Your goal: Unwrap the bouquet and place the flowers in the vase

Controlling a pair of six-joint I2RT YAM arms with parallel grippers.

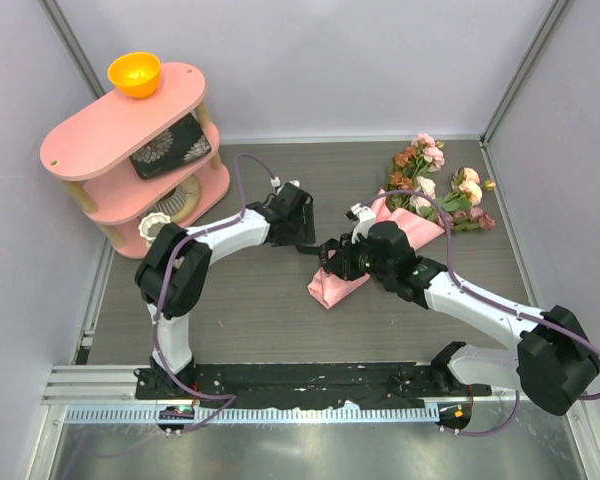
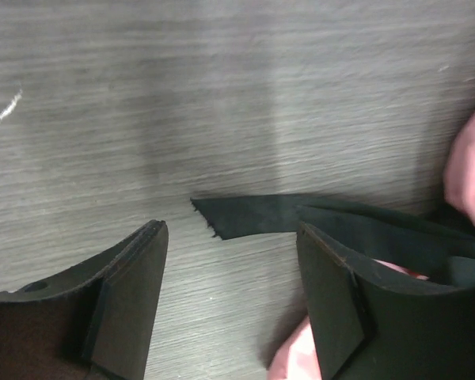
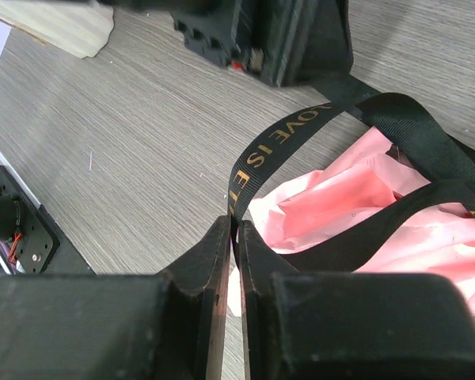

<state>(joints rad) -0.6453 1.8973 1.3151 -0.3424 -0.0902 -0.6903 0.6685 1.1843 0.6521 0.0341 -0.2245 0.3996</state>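
The bouquet lies across the table: its salmon-pink paper point(image 1: 338, 287) is in the middle and the flowers point(image 1: 442, 186) fan out at the back right. A black ribbon point(image 3: 279, 141) with gold letters loops over the pink paper point(image 3: 342, 196). My right gripper point(image 3: 236, 223) is shut on this ribbon, at the paper's near-left end point(image 1: 332, 258). My left gripper point(image 2: 229, 231) stands open low over the table, and the ribbon's frayed loose end point(image 2: 245, 217) lies just past its fingertips. In the top view the left gripper point(image 1: 308, 240) faces the right one closely. The white vase point(image 1: 159, 222) stands by the shelf's foot.
A pink three-tier shelf point(image 1: 100, 130) stands at the back left with an orange bowl point(image 1: 135, 73) on top and a dark patterned pouch point(image 1: 170, 147) on its middle tier. Grey walls close in the table on the left, back and right.
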